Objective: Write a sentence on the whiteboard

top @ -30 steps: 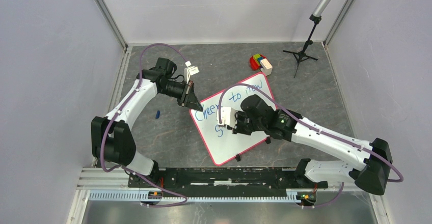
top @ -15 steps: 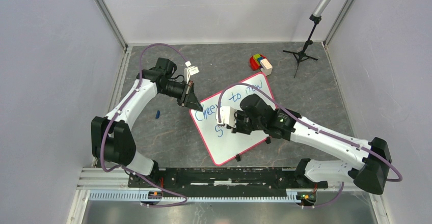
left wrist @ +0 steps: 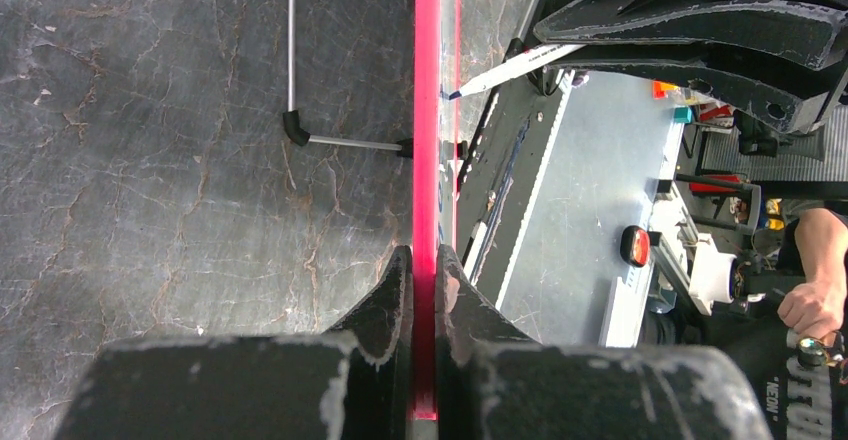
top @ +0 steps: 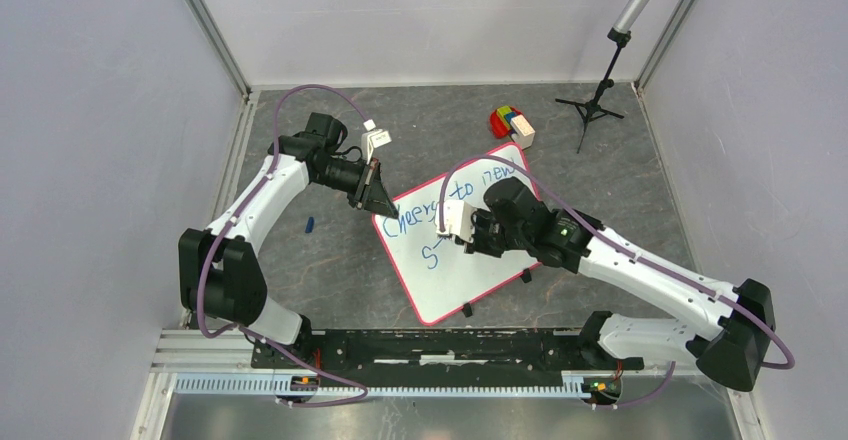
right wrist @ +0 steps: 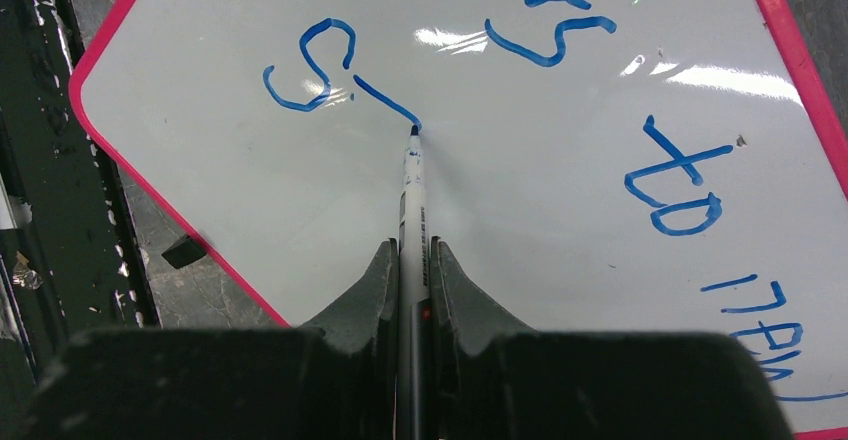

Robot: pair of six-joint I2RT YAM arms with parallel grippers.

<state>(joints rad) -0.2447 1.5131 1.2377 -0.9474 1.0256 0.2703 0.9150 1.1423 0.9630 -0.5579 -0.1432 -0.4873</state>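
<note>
sentence point(top: 405, 222): partly under right arm point(top: 640, 265) | whiteboard point(right wrist: 300, 200): cropped at edges

Robot lab cell: white enclosure walls point(top: 100, 110), tripod stand point(top: 597, 103), aluminium rail point(top: 430, 385).

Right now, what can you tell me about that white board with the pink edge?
The whiteboard is a glossy white rectangle with rounded corners, a pink-red rim and small black clips on its near edge. It is propped up askew over the grey table. Blue lettering reads "Cheers to new", with an S and a stroke begun below. The left gripper is shut on its rim; the marker in the right gripper touches its face.
</note>
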